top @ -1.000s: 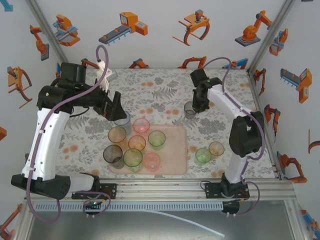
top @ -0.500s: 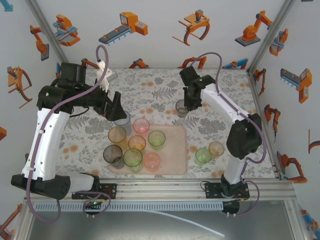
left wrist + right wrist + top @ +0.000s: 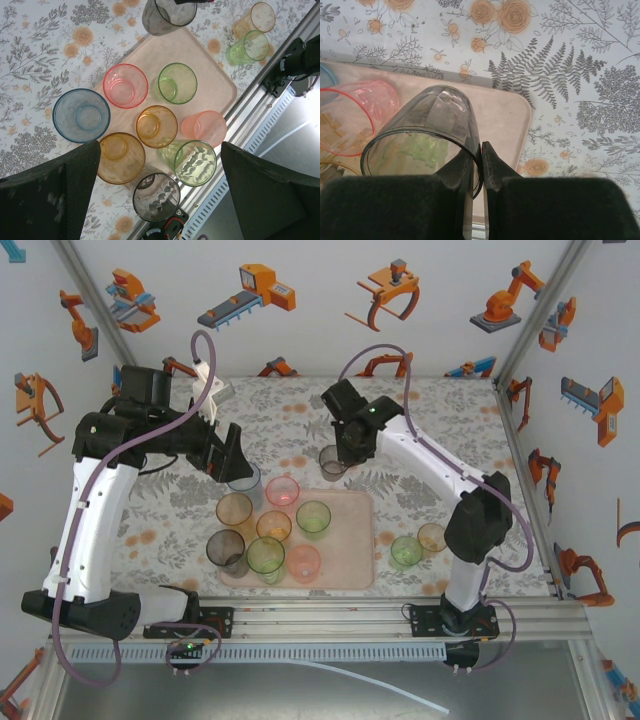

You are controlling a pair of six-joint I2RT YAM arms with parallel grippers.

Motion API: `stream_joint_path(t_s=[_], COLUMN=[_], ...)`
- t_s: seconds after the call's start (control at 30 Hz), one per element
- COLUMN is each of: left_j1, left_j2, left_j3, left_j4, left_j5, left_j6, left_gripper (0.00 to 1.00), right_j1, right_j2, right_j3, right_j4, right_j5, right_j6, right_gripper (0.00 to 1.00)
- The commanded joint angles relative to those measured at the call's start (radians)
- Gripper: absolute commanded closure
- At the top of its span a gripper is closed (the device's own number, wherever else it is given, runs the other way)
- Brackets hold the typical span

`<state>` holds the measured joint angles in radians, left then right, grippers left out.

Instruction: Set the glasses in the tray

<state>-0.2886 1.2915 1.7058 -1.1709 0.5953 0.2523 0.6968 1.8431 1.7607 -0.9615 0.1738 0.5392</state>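
Note:
My right gripper [image 3: 340, 452] [image 3: 481, 165] is shut on the rim of a grey glass [image 3: 331, 464] [image 3: 427, 125], holding it above the back edge of the pink tray [image 3: 348, 540] [image 3: 505, 115]. Several glasses stand in the tray, among them a pink one [image 3: 282, 490], a green one [image 3: 313, 517] and an orange one [image 3: 273, 526]. A blue glass [image 3: 244, 480] [image 3: 81, 115] stands by the tray's back left corner. My left gripper [image 3: 228, 455] [image 3: 160, 150] hangs open above the tray's left side with nothing between its fingers.
A green glass [image 3: 406, 552] and an orange glass [image 3: 432, 537] stand on the flowered cloth right of the tray. The tray's right third is bare. The metal rail [image 3: 330, 615] runs along the table's near edge.
My right arm has swung left with the grey glass, from right of the tray to over its back edge. The left arm has not moved.

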Motion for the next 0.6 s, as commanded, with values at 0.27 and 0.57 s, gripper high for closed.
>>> stream_joint_path(t_s=[0.27, 0.57], left_j1=[-0.007, -0.007], left_j2=[-0.016, -0.016], left_j3=[0.001, -0.002], left_j4=[-0.009, -0.007], left_j5=[0.018, 0.017], left_j6=[0.003, 0.005], left_gripper=[0.03, 0.03], right_j1=[0.056, 0.080], right_j2=[0.090, 0.133], right_j3=[0.014, 0.000], right_j4=[0.023, 0.045], right_j5=[0.026, 0.028], right_j6=[0.044, 0.057], right_gripper=[0.88, 0.88])
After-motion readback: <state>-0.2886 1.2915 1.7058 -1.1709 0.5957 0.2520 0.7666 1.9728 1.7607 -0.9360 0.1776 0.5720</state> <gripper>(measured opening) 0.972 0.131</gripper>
